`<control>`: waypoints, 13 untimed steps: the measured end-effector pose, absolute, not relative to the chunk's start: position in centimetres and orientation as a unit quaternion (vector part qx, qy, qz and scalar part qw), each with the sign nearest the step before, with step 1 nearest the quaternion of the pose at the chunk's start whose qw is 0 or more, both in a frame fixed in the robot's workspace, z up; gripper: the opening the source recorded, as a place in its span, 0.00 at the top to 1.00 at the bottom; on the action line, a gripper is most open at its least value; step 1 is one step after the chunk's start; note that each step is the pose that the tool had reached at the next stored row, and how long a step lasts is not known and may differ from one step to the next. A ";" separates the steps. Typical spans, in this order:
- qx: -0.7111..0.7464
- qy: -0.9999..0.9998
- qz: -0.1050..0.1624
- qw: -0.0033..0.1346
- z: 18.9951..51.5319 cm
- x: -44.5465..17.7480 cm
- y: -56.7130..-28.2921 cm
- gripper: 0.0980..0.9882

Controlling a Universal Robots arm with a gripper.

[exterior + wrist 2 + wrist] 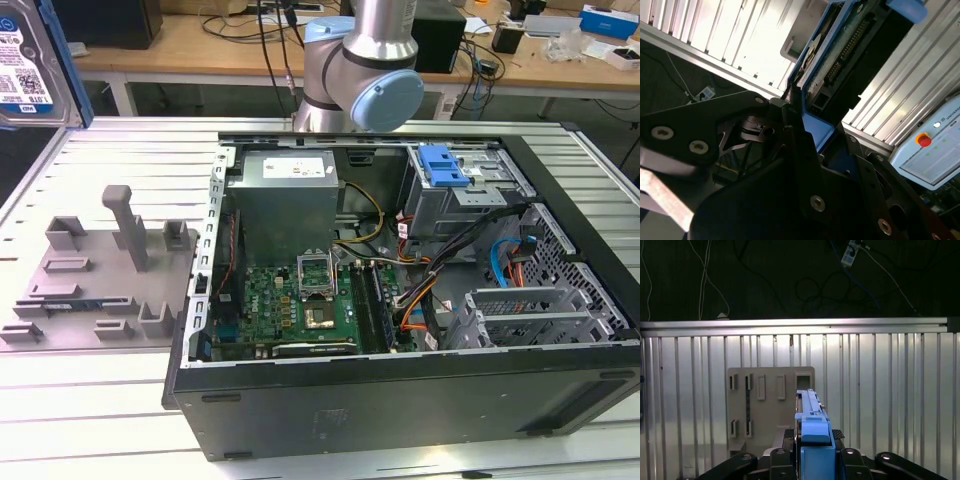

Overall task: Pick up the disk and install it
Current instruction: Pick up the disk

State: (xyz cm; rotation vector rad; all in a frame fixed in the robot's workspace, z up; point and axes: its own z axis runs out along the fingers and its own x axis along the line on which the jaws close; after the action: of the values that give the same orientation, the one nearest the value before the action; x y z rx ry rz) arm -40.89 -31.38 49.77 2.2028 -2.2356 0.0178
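At the upper left of the exterior view, the disk hangs clear of the table, label showing; in the first wrist view my gripper is clamped on its blue carrier, holding it edge-on, presumably so that it can enter a slot. Below it, at left centre, stands the grey fixture with its upright holders; further right, the open computer case lies on its side, which exposes the blue-tabbed drive bay at upper right, well apart from the disk.
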 end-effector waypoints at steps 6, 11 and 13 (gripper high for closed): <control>0.702 -0.712 0.006 0.002 49.8 -39.2 -32.1 0.70; 0.702 -0.712 0.006 0.002 49.8 -37.5 -33.1 0.70; 0.702 -0.712 0.005 0.002 49.8 -36.9 -33.6 0.70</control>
State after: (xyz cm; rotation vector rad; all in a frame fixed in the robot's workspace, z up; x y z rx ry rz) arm -36.91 -33.61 49.77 2.2023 -2.2353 0.0170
